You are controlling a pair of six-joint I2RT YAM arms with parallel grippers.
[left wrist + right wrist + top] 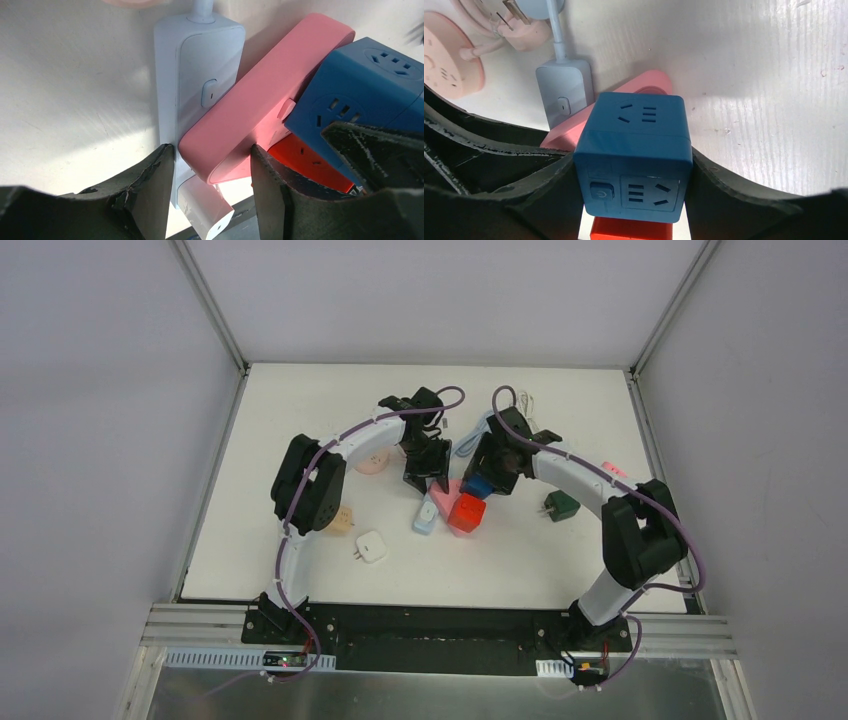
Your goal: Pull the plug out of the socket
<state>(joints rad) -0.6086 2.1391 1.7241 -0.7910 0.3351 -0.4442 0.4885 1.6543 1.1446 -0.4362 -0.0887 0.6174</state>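
Note:
A blue cube plug adapter (634, 135) stands on the end of a pink socket strip (265, 100), and where they join is hidden. My right gripper (634, 175) is shut on the cube's two sides. My left gripper (212, 165) is shut across the strip's other end. One of its fingers presses the pink edge, and the other sits against the light blue strip (195, 65) under it. In the top view both grippers, left (428, 480) and right (480, 485), meet over the pink strip (447, 495) and the blue cube (478, 485) at mid-table.
A red cube socket (467, 512) lies just in front of the blue one. Around the table are a white plug (371, 546), a green plug (561, 506), a peach square socket (340, 520) and a pink round socket (444, 55) with its cord. A white adapter (207, 210) sticks out of the light blue strip.

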